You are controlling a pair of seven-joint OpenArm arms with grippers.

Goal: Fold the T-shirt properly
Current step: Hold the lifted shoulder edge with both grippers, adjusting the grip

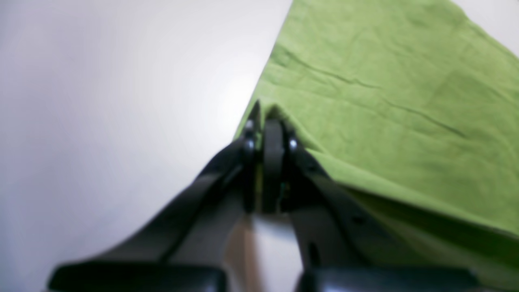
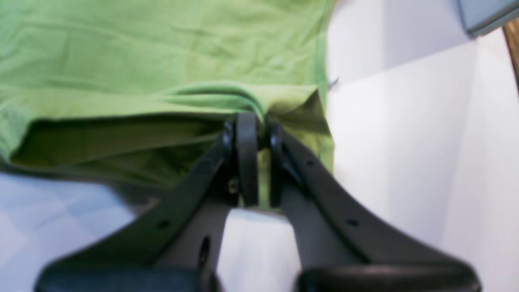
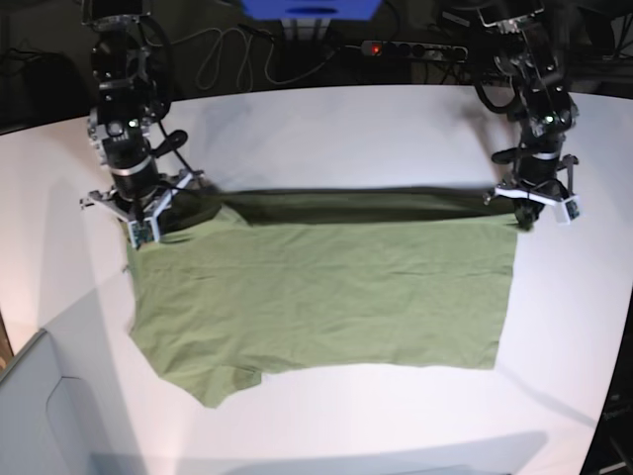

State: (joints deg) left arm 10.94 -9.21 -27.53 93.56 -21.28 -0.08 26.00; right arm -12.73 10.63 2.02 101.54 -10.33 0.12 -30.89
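Observation:
The olive-green T-shirt lies spread on the white table, its far edge raised in a dark fold between the two arms. My left gripper, on the right of the base view, is shut on the shirt's far right corner; the left wrist view shows its jaws pinching the cloth edge. My right gripper is shut on the far left corner; the right wrist view shows it pinching a bunched fold of the shirt, which is lifted off the table with shadow beneath.
A grey box stands at the table's near left corner and shows in the right wrist view. A power strip, cables and a blue object lie beyond the table's far edge.

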